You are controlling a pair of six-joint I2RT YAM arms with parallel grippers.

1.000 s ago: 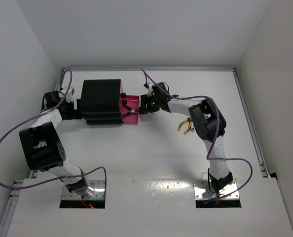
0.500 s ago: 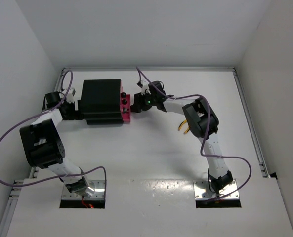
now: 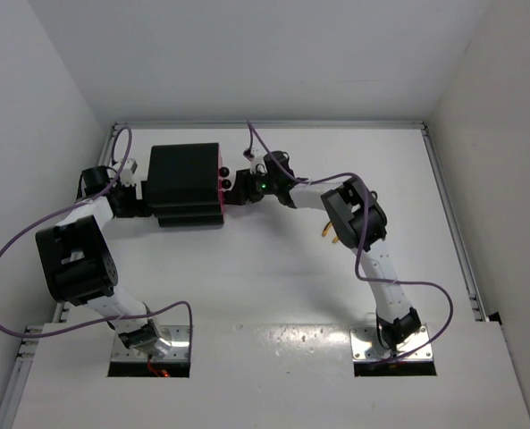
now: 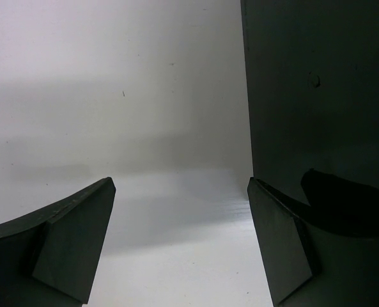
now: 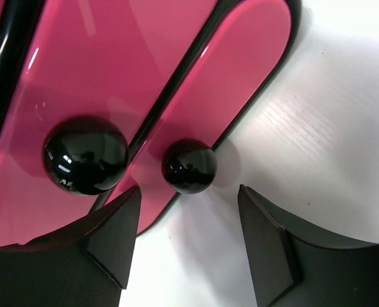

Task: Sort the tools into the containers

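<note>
since a second ago the pink drawer (image 5: pixel 247 57) that stuck out of the right side of the black cabinet (image 3: pixel 184 183) has slid back in, and its front now sits flush with the others. the right claw (image 5: pixel 188 198) hangs just off that front, released, its jaws spread to either side of the small black knob (image 5: pixel 188 165) without pinching it. a larger knob (image 5: pixel 85 155) sits on the next front beside it. the left claw (image 4: pixel 181 185) is released too and empty, with one finger close against the cabinet's black wall on the opposite side, as if bracing it.

i judge one sorting step as finished. the wrench is nowhere in sight, so it may lie inside the shut drawer, though i cannot confirm that. the pliers (image 3: pixel 330 231) lie on the worktop (image 3: pixel 273 286) by the right arm's elbow, partly hidden and well apart from the cabinet, so they are not yet sorted.

the worktop is white and matt with a faint grain, and a metal rail (image 3: pixel 448 214) runs along its edges. plain white walls (image 3: pixel 247 54) close in three sides, and purple cables (image 3: pixel 1 268) loop off both arms.
</note>
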